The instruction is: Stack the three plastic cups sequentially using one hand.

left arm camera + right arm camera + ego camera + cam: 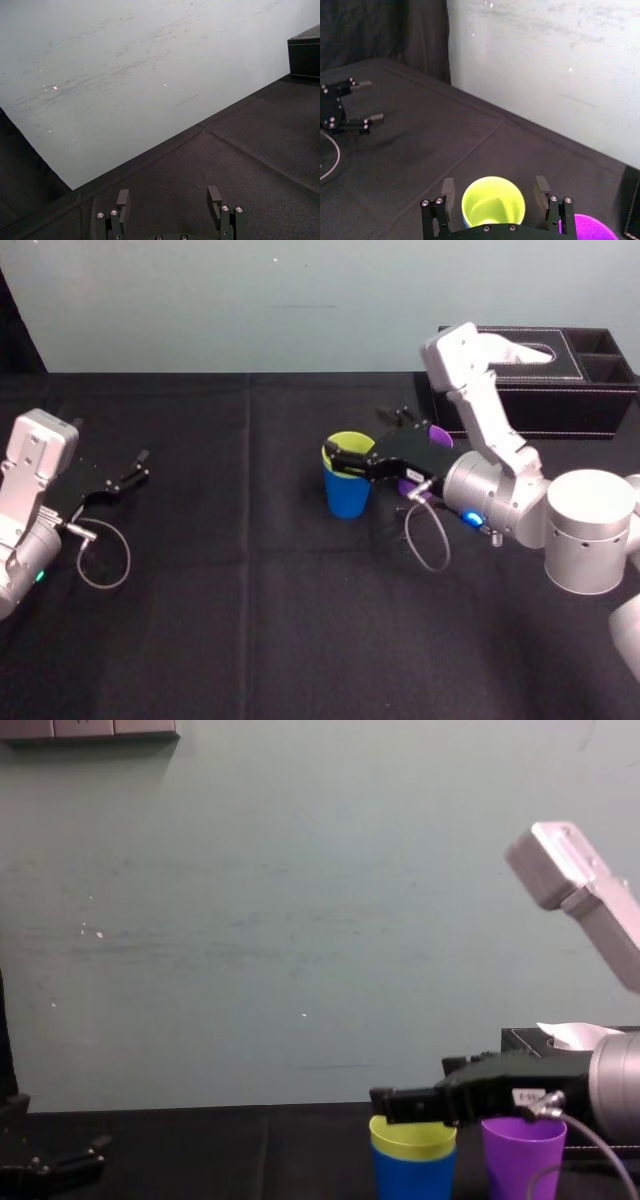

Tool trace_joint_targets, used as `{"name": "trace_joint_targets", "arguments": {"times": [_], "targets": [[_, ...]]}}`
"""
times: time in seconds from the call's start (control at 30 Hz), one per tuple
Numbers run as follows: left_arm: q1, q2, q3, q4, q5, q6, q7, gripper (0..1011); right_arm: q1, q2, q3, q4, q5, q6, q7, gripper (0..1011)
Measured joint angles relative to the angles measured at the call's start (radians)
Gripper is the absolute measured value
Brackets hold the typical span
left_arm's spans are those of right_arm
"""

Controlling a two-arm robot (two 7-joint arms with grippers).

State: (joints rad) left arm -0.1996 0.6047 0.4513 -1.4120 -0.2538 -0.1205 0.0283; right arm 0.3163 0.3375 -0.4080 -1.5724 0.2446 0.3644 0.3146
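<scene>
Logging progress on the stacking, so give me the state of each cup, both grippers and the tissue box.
yellow-green cup: upright, nested in the blue cup.
blue cup: upright, holding the yellow-green cup.
purple cup: upright, unstacked, beside the stack.
right gripper: open, straddling the yellow-green cup.
left gripper: open, empty, at far left.
tissue box: tissue sticking out.

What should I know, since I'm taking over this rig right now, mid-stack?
Right gripper: open, fingers straddling the yellow-green cup, not clamped.
Left gripper: open, parked at the table's left.
Cups: yellow-green cup nested in the blue cup; purple cup stands alone just to their right.
Done: first nesting. Left: get the purple cup onto the stack.
</scene>
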Motion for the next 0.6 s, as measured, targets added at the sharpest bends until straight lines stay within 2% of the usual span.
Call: {"name": "trace_joint_targets", "arguments": {"times": [0.33, 0.43, 0.6], "targets": [[0.0, 0.0, 0.0, 0.0, 0.0, 0.0, 0.0, 1012, -0.032, 0.032, 0.053, -0.064, 0.033, -0.008, 0.018, 1003], [0.0, 0.0, 0.0, 0.0, 0.0, 0.0, 0.0, 1011, -0.051, 0.054, 0.074, -0.088, 0.06, 0.006, 0.035, 1003], [0.0, 0.0, 0.0, 0.0, 0.0, 0.0, 0.0, 1011, -0.118, 0.113, 0.116, -0.137, 0.11, 0.017, 0.057, 1003]]}}
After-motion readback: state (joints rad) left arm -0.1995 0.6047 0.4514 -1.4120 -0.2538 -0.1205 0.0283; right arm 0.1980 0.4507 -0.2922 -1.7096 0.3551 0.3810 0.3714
